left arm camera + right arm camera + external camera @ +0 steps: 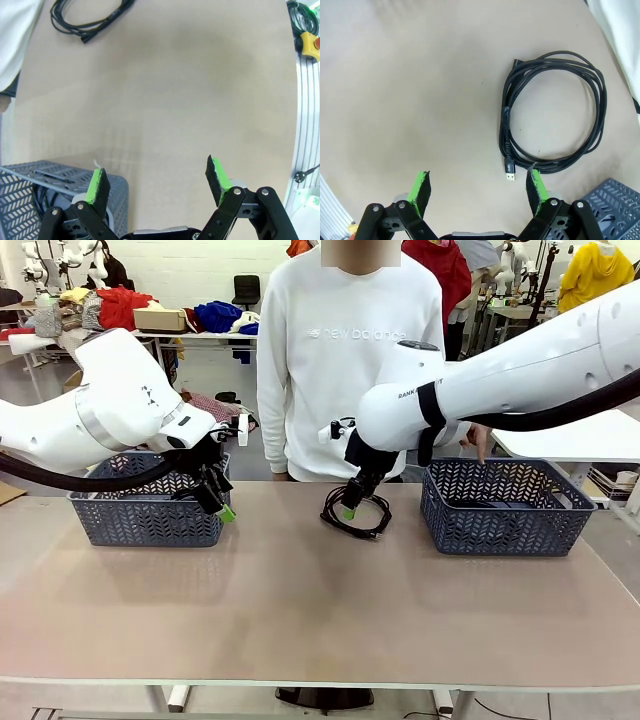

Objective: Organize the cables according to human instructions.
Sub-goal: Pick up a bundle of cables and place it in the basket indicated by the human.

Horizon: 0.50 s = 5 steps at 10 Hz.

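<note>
One coiled black cable (552, 112) lies flat on the table (300, 620), between the two blue-grey baskets and in front of the person. The right gripper (477, 187) hangs over it with jaws spread wide and empty; in the right wrist view the coil sits just ahead of the jaws and off toward the right-hand pad (536, 186), whose tip nearly meets the near strand beside the cable's USB plug (509, 175). The coil is slightly oval (long axis running away from the jaws). The left gripper (157, 182) is also wide open, holding nothing, beside the left basket (148, 512), with the cable well apart at the far edge of its view. The right arm is clearly nearer.
</note>
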Tool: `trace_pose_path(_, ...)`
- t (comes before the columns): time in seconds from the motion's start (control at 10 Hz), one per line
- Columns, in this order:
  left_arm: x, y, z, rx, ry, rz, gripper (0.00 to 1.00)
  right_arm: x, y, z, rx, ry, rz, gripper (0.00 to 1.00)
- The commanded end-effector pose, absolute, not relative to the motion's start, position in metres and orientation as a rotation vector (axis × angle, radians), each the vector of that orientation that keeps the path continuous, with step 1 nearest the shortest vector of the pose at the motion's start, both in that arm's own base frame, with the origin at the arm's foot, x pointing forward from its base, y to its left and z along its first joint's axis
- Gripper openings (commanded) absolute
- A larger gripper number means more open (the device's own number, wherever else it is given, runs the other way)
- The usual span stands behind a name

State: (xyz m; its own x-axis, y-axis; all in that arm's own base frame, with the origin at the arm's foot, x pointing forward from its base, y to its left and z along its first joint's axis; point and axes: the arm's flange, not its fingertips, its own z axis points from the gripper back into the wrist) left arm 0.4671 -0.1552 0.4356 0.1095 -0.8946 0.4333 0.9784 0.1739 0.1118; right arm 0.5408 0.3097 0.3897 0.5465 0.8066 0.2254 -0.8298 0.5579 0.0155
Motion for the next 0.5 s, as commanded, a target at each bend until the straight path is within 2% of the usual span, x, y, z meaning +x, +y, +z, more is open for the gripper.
trace_pose_path(0.0, 0.468, -0.152, 0.437, -0.227, -0.449, -1.404, 1.0, 0.561, 0.321, 0.376, 0.084, -0.193, 1.005, 1.0)
trace_pose_path(0.4, 0.468, -0.152, 0.437, -0.227, -0.449, -1.404, 1.0, 0.575, 0.336, 0.349, 0.051, -0.134, 1.047, 1.0)
